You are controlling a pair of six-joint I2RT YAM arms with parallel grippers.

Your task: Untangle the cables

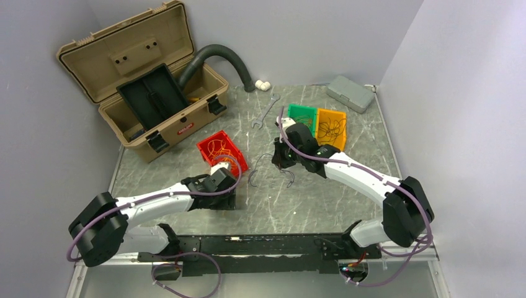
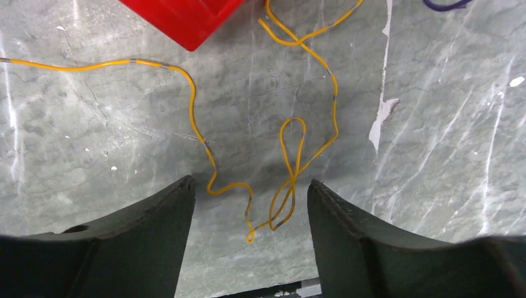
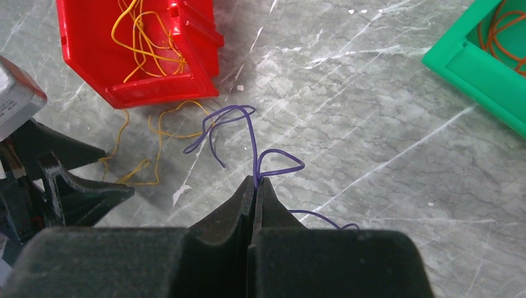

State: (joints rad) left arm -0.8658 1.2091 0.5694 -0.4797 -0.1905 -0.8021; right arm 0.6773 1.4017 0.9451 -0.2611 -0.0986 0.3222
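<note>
A thin yellow cable (image 2: 291, 180) lies in loops on the marble table, spilling out beside the red bin (image 2: 186, 25). My left gripper (image 2: 249, 182) hovers just over it, open, with the cable's end loops between its fingers and not pinched. More yellow cables sit inside the red bin (image 3: 155, 93). My right gripper (image 3: 255, 180) is shut on a purple cable (image 3: 251, 133), which arcs away from the fingertips over the table. From above, the left gripper (image 1: 228, 177) is next to the red bin (image 1: 221, 149) and the right gripper (image 1: 283, 162) is mid-table by the purple cable (image 1: 259, 171).
A green bin (image 1: 301, 115) and an orange bin (image 1: 330, 126) with wires stand behind the right arm. An open tan toolbox (image 1: 149, 93) and a corrugated hose (image 1: 223, 56) fill the back left. A wrench (image 1: 265, 112) and a grey case (image 1: 350, 93) lie at the back.
</note>
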